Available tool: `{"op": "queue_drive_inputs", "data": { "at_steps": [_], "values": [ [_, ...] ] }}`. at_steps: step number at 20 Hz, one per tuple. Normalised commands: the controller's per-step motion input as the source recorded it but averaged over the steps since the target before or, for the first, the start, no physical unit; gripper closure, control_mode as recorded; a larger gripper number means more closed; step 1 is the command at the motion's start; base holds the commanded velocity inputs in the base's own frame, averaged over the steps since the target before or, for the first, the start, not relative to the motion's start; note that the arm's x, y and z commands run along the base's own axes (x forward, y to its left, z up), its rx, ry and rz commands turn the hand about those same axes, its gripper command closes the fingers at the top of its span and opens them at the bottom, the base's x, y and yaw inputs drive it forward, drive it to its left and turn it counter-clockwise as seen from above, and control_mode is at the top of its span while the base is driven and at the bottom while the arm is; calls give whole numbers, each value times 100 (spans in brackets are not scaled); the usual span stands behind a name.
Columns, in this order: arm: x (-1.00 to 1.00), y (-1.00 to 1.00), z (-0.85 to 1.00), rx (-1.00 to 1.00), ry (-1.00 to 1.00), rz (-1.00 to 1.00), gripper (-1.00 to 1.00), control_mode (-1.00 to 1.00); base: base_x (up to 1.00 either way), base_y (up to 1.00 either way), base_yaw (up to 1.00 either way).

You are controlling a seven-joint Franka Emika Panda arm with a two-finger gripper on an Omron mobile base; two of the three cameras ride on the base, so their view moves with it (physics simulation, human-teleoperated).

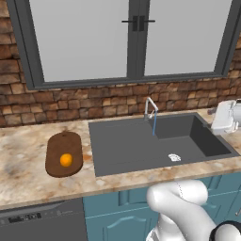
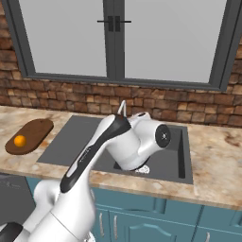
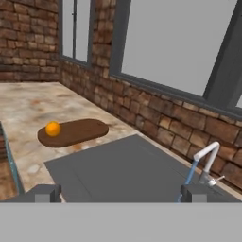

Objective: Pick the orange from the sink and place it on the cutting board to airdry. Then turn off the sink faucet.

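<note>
Left base view, from left to right: the orange [image 1: 66, 160] sits on the cutting board [image 1: 64, 146], which lies on the speckled stone counter [image 1: 23, 160] just left of the sink [image 1: 136, 141]. The sink faucet [image 1: 150, 109] stands at the back rim of the basin, a thin blue stream [image 1: 154, 124] falling from its spout, and a small white drain mark [image 1: 174, 157] shows on the basin floor. At the far right edge the white wrist and hand [image 1: 225, 117] hang over the sink's right rim.

Right base view shows the same board [image 2: 29, 136] and orange [image 2: 19, 141] at the far left, but here the white arm [image 2: 123, 142] crosses the middle of the basin [image 2: 61, 146] and hides most of the faucet; only its silver top [image 2: 123, 108] peeks above the elbow, and the stream is covered.

Hand view looks across the sink [image 3: 118, 165] from the right: the orange [image 3: 53, 128] on the near end of the board [image 3: 75, 132] at left, the faucet [image 3: 208, 158] with its blue stream at right, below the brick wall [image 3: 156, 123] and window [image 3: 179, 42]. The gripper [image 3: 121, 194] is spread wide, its two dark fingertips [image 3: 47, 193] far apart at the bottom edge with nothing between them and touching nothing.
</note>
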Motion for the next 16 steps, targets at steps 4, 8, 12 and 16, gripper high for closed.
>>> {"op": "queue_drive_inputs", "data": {
  "at_steps": [4,8,12,16],
  "values": [
    [16,6,-1,-2,0,-3,-100,-100,0,0,0],
    [30,-4,-13,0,1,0,-100,-100,0,0,0],
    [33,-3,-18,0,2,0,-100,-100,0,0,0],
    [35,0,-16,0,2,0,-100,-100,0,0,0]
  ]
}}
